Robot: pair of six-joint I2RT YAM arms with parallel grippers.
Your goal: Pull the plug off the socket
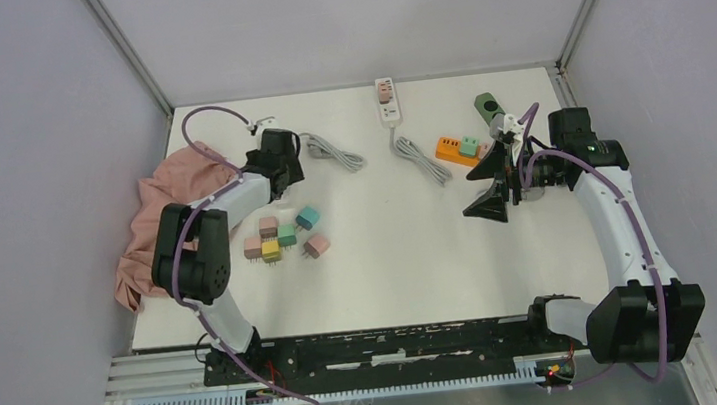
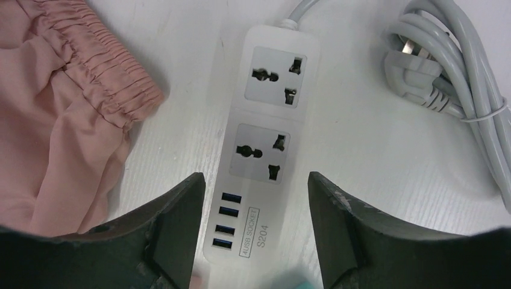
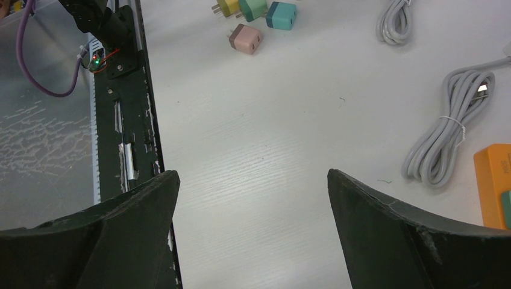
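Note:
A white socket strip [image 2: 271, 114] lies under my left gripper [image 2: 256, 180]; both of its sockets are empty, with several USB ports at the near end. The gripper's jaws stand open on either side of that end and hold nothing. From above, the left gripper [image 1: 273, 143] hides most of this strip [image 1: 261, 125]. A second white strip [image 1: 386, 101] at the back middle carries a pink plug [image 1: 384, 86]. An orange strip [image 1: 452, 149] carries a green plug [image 1: 469, 146]. My right gripper [image 1: 469, 196] hovers open and empty over bare table [image 3: 253, 174].
A pink cloth [image 1: 170, 212] lies bunched left of the left arm [image 2: 66, 108]. Several loose coloured plugs [image 1: 283, 236] sit to the right of it. Coiled grey cables [image 1: 334, 152] [image 1: 421, 161] lie mid-table, and a dark green object [image 1: 488, 105] sits at the back right. The orange strip's edge [image 3: 494, 180] shows.

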